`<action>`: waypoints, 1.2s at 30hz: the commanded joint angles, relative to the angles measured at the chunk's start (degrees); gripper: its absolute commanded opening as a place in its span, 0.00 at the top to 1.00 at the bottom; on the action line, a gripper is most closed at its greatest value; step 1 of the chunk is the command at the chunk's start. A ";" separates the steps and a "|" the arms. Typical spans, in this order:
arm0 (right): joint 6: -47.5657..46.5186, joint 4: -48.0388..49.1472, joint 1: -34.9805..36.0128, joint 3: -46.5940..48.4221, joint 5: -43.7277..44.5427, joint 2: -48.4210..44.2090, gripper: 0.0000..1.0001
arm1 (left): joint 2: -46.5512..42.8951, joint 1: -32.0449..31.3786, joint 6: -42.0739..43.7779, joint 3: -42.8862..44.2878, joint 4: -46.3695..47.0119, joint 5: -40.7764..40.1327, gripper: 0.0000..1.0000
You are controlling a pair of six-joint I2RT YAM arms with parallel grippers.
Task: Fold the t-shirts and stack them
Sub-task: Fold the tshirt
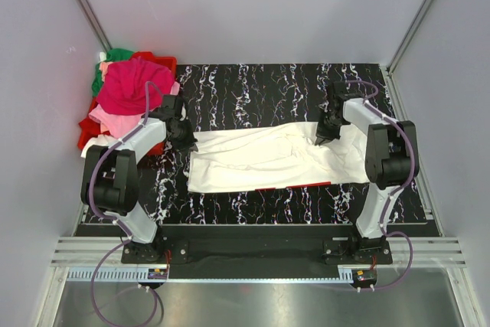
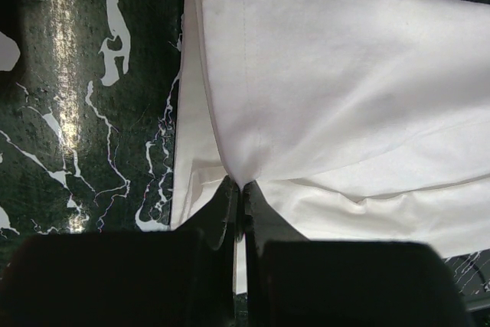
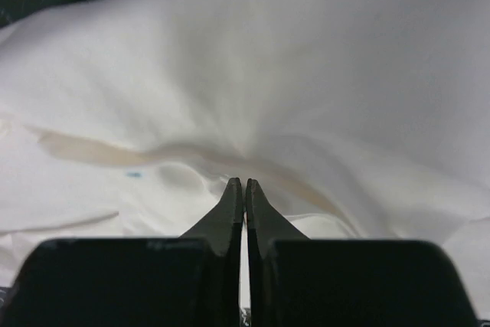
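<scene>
One white t-shirt (image 1: pixel 268 160) lies stretched on the table (image 1: pixel 260 82) between the fingers, the left fingers (image 2: pixel 227 212) pressed together on a gathered fold at its edge, the right fingers (image 3: pixel 230 212) pinching a ridge of cloth at the other end. Judged step: a lengthwise fold in hand; the next move calls for the right pinch to move while the left holds still. Only the top view shows the heap of coloured shirts (image 1: pixel 130 93) outboard of the left fingers; only the wrist views confirm the pinches.
</scene>
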 commanded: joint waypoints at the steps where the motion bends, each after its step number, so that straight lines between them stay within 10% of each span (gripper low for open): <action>1: 0.25 -2.15 3.53 -2.31 -0.05 -9.95 1.00 | -2.19 0.27 -0.01 -0.34 1.70 0.74 1.00; 18: 9.13 -10.86 12.41 -22.97 5.40 -31.93 1.00 | -1.49 0.27 -0.01 -0.52 1.71 0.39 1.00; 22: 10.10 -12.01 12.68 -22.01 8.46 -32.90 0.05 | -1.57 0.27 0.08 -0.60 1.70 0.12 1.00; 36: 7.82 -9.89 2.22 -8.48 16.73 -9.02 0.00 | 0.00 -3.07 -0.71 -1.57 0.56 -1.90 1.00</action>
